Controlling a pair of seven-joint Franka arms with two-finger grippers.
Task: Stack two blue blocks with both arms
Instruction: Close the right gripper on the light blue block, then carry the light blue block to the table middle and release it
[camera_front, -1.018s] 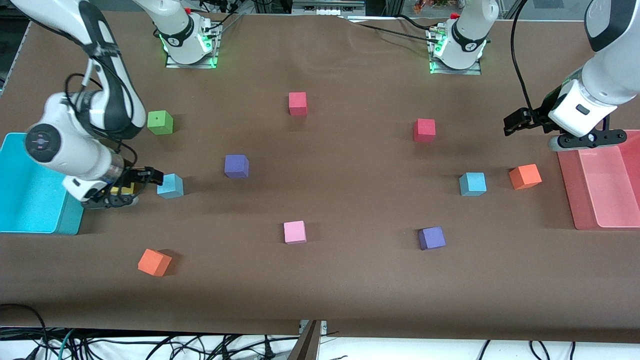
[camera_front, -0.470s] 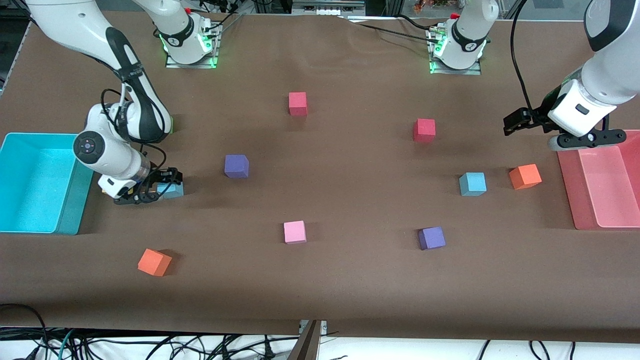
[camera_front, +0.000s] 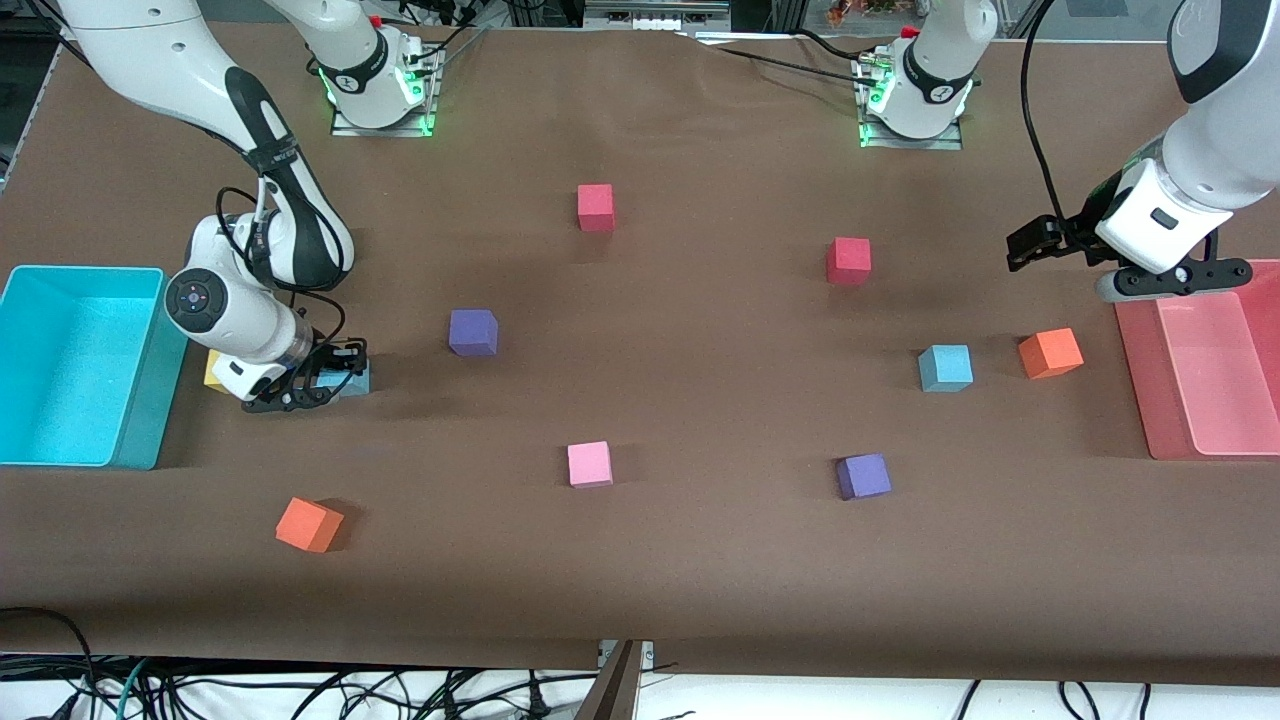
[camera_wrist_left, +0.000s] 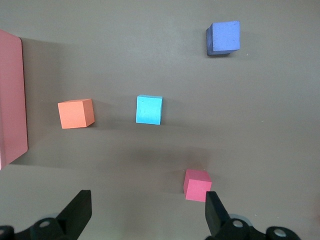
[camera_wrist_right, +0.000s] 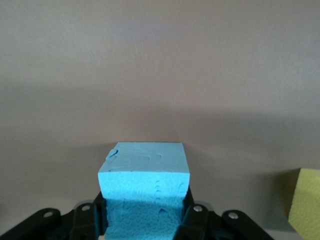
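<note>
Right gripper (camera_front: 318, 384): down at table level near the right arm's end, its black fingers (camera_wrist_right: 196, 220) set on either side of a light-blue block (camera_wrist_right: 145, 172). The right wrist view shows the foam touching both fingers, so I judge it pinched, or very nearly so.
First blue block (camera_front: 352, 381): on the table, mostly hidden by the gripper in the front view, with only a corner showing.
Second blue block (camera_front: 945, 367): on the table toward the left arm's end, just beside an orange cube (camera_front: 1050, 353) and well apart from the first.
Left gripper (camera_front: 1040, 243): held in the air near the pink tray (camera_front: 1135, 380), fingers spread wide with nothing between them. The left arm waits.
Step in hand: securing the first block before carrying it across to the second; nothing is stacked yet.
Risk, grip: the foam looks soft and sits deep between the fingers. A squeeze that is off-centre could tilt it on lifting, so that it lands crooked on the other block.
Risk, neighbours: a yellow cube (camera_front: 214, 369) lies close by the gripper on the turquoise bin's (camera_front: 140, 420) side. A sideways swing at low height could knock it.
Risk, placement: the orange cube stands just beside the target. A release that is off-centre or too high could tip the carried block off or nudge the lower one.
Risk, arms: the left gripper hangs near the target, so the two arms could crowd each other there.
</note>
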